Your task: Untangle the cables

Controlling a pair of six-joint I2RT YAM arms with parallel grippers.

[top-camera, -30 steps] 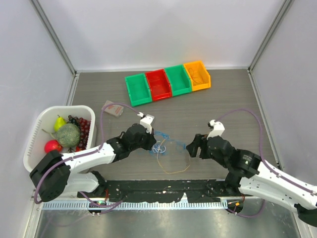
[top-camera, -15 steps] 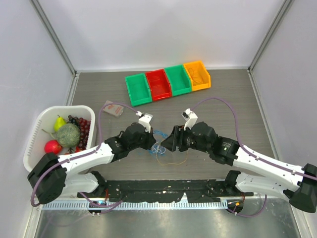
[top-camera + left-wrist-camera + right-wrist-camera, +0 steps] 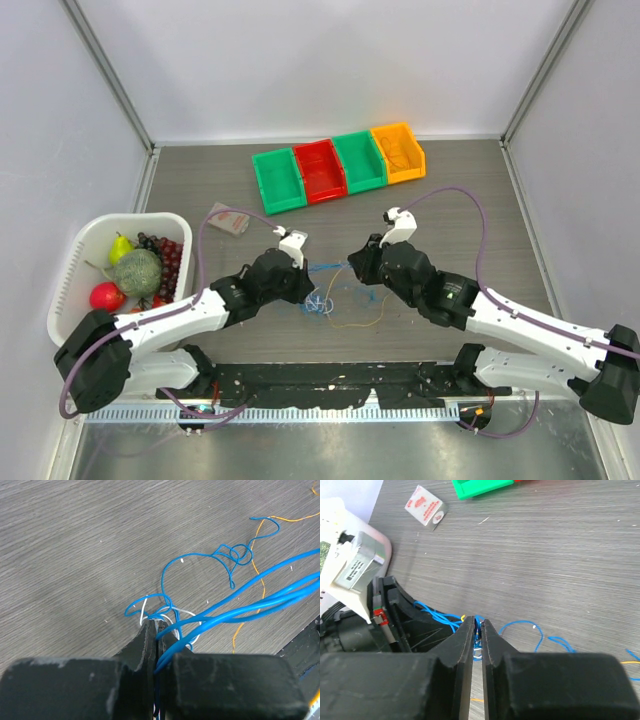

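A tangle of thin cables (image 3: 325,298) lies on the table between my two arms. The blue cable (image 3: 200,565) loops over the wood, and several of its strands run taut to the right. A whitish cable (image 3: 186,613) coils just beyond the left fingertips, and an orange-yellow cable (image 3: 256,542) trails off to the right. My left gripper (image 3: 158,625) is shut on blue strands at the tangle's left side (image 3: 308,287). My right gripper (image 3: 479,622) is closing on the blue cable (image 3: 520,623) close to the left gripper (image 3: 352,270). A loose orange-yellow loop (image 3: 350,325) rests below them.
Four small bins stand in a row at the back: green (image 3: 278,180), red (image 3: 319,170), green (image 3: 360,161) and orange (image 3: 398,152). A white basket (image 3: 80,262) of fruit sits at the left edge. A small packet (image 3: 228,219) lies near it.
The right arm swung left to the tangle and its jaws began closing on the blue cable. The left gripper stayed shut in place.
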